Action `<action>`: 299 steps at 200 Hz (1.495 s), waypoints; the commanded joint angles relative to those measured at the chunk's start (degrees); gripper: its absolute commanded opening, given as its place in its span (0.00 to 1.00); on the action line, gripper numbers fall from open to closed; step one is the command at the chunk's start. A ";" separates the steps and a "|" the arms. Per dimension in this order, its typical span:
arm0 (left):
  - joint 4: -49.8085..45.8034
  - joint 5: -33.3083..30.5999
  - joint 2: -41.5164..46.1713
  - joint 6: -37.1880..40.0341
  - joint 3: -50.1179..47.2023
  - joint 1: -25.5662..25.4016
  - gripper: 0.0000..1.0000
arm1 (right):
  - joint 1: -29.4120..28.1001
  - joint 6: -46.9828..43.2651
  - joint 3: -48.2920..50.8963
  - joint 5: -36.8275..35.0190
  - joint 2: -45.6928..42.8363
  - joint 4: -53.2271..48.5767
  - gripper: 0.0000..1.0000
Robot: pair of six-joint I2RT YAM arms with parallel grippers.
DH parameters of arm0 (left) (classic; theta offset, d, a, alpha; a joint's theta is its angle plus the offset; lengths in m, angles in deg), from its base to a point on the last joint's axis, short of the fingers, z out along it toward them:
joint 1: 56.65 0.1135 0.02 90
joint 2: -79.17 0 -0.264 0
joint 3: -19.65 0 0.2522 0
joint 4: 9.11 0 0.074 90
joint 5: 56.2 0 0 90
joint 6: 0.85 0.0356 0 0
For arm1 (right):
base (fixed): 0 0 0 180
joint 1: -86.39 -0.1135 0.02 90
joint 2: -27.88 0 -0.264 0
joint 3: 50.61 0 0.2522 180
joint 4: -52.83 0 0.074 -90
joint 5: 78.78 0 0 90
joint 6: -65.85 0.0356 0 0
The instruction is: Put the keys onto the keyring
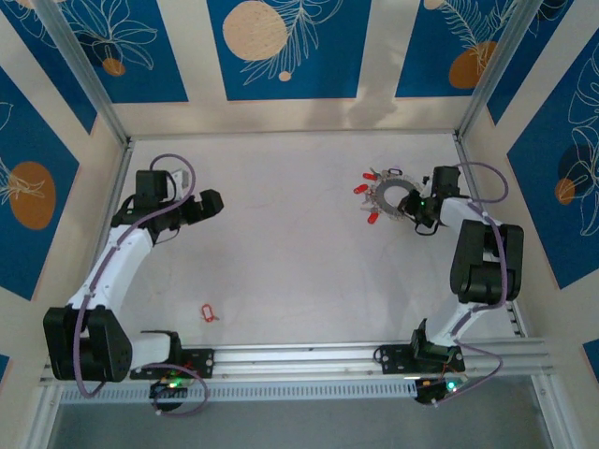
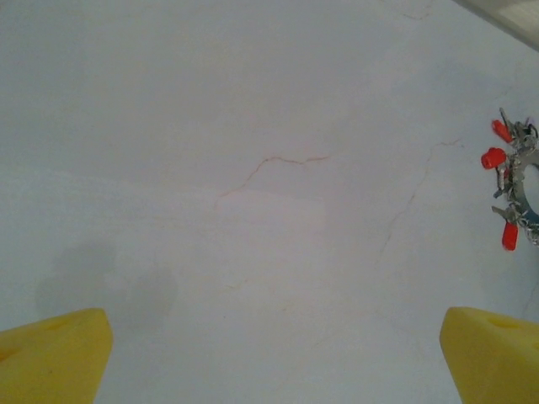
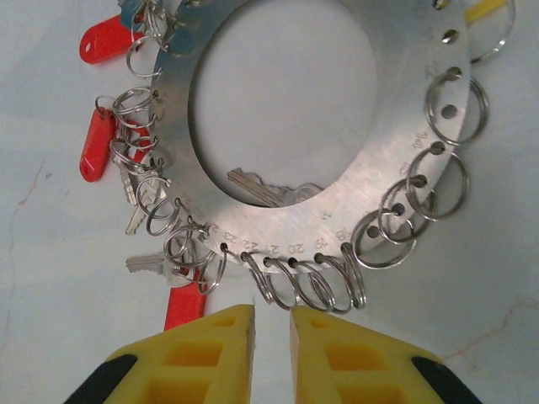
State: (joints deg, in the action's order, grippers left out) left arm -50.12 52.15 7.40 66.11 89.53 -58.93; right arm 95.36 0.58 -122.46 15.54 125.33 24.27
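- Overhead, the keyring (image 1: 393, 195) lay flat on the worktop (image 1: 299, 253) toward two o'clock, with red tags (image 1: 360, 189) fanned off its nine o'clock side.
- My right fingers (image 1: 418, 206) sat just beside the keyring, at its four o'clock edge.
- Seen from my right wrist, those fingers (image 3: 210, 353) were drawn almost together with a thin slit between them. I saw nothing pinched in it, and I could not tell whether the tips touched the metal.
- At twelve o'clock from them, a row of split rings (image 3: 312, 282) was threaded through numbered holes in the rim.
- A few keys (image 3: 261, 189) lay across the hollow centre near its six o'clock. More of them hung with red tags along the rim from eleven round to seven o'clock.
- A yellow tag (image 3: 484, 10) poked in at one o'clock.
- My left fingers (image 1: 208, 202) were out at ten o'clock, well apart from the keyring. From my left wrist they (image 2: 55, 353) were spread wide over bare worktop, with the keyring at the three o'clock edge.
- One loose key (image 1: 210, 312) with a red tag lay alone toward seven o'clock.
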 commanded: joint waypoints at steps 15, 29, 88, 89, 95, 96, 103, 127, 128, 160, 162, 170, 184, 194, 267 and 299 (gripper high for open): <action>-3.45 -1.41 -1.53 0.99 2.78 -0.09 1.00 | -3.33 -3.85 -5.07 -1.15 3.52 -6.40 0.21; -3.61 -1.35 -1.72 0.99 3.06 -0.07 1.00 | -3.52 -4.23 -6.86 -0.19 5.31 -7.83 0.21; -1.99 -1.65 -2.01 -0.55 1.69 -0.09 1.00 | -3.18 -4.86 -10.06 0.55 9.14 -11.08 0.23; -1.96 -1.65 -2.03 -0.57 1.70 -0.09 1.00 | -3.18 -4.91 -10.13 0.53 9.20 -11.19 0.23; -2.02 -1.67 -2.38 -0.43 1.92 -0.09 1.00 | -3.26 -5.05 -10.55 0.41 9.58 -11.58 0.23; -2.06 -1.66 -2.40 -0.34 1.99 -0.09 1.00 | -3.26 -5.09 -10.60 0.38 9.68 -11.66 0.23; -2.71 -1.69 -2.94 0.20 2.59 -0.09 1.00 | -3.34 -5.18 -10.99 0.18 10.06 -11.84 0.24; -4.33 -2.71 -4.15 0.64 3.61 -0.09 1.00 | -3.17 -5.39 -11.61 0.07 10.39 -12.31 0.24; -4.32 -2.71 -4.16 0.64 3.58 -0.09 1.00 | -3.17 -5.44 -11.57 0.03 10.39 -12.33 0.24; -4.04 -2.09 -4.71 0.28 3.38 -0.09 1.00 | -2.83 -5.27 -11.79 0.45 11.16 -12.00 0.27; -4.04 -2.20 -4.70 0.24 3.38 -0.09 1.00 | -2.82 -5.36 -11.90 0.57 11.24 -12.11 0.27; -4.00 -2.52 -4.54 0.28 3.22 -0.09 1.00 | -2.84 -5.57 -12.67 0.50 11.71 -13.24 0.28; -3.78 -3.71 -4.35 0.28 2.82 -0.09 1.00 | -2.82 -5.83 -12.49 -0.21 11.57 -13.56 0.29; -3.82 -3.90 -4.58 0.49 2.92 -0.09 1.00 | -2.86 -5.58 -11.76 0.37 11.31 -12.29 0.29; -4.68 -3.19 -5.02 0.81 3.69 -0.09 1.00 | -3.13 -7.35 -14.36 3.22 14.14 -13.76 0.19; -4.78 -3.85 -4.83 0.98 3.71 -0.09 1.00 | -3.31 -7.68 -12.93 3.46 12.64 -12.12 0.13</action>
State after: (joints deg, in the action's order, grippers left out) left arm -53.66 48.74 2.81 66.57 91.43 -58.95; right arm 92.30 -6.24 -135.72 17.09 138.72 12.44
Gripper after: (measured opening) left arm 0.998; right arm 0.147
